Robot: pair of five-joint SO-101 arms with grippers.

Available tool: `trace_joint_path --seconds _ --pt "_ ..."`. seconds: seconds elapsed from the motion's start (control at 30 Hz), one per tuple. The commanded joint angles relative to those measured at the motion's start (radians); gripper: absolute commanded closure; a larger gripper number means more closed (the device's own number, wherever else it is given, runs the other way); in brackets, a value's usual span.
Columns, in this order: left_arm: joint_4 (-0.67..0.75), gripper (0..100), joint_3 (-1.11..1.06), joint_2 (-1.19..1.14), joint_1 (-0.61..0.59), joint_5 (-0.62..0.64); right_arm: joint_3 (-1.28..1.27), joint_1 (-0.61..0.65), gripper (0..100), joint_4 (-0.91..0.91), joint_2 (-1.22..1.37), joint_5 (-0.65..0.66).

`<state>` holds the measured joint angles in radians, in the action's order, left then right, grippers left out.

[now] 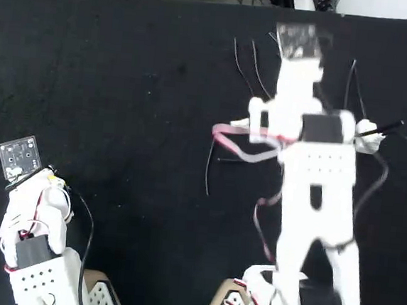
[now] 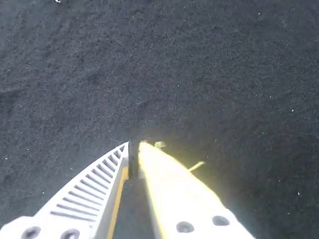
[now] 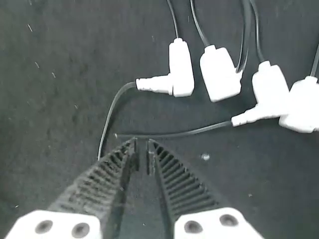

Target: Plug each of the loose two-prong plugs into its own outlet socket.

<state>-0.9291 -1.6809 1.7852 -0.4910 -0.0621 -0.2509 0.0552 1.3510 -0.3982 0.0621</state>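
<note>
— Plugs (image 3: 181, 69): where are they?
— Four white ones lie in a row on the black counter (image 3: 50, 74), just beyond the right gripper (image 3: 141, 149), untouched.
— And the grippers?
— The right is shut and holds nothing. The left gripper (image 2: 134, 147) is pressed together, empty, over the counter.
</note>
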Motion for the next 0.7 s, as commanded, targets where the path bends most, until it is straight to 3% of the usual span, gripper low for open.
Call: trace_joint_path --seconds 0.0,0.23,0.67 --pt "-0.003 89 -0.019 0.009 0.013 0.012 -0.367 0.000 98.6 -0.183 -0.269 -0.009" --pt "-0.006 88 -0.019 0.005 0.113 0.012 -0.746 -0.109 98.4 -0.311 -0.636 -0.011" --pt "-0.006 88 -0.019 0.003 0.153 0.011 -1.182 -0.115 98.4 -0.310 -1.138 -0.011"
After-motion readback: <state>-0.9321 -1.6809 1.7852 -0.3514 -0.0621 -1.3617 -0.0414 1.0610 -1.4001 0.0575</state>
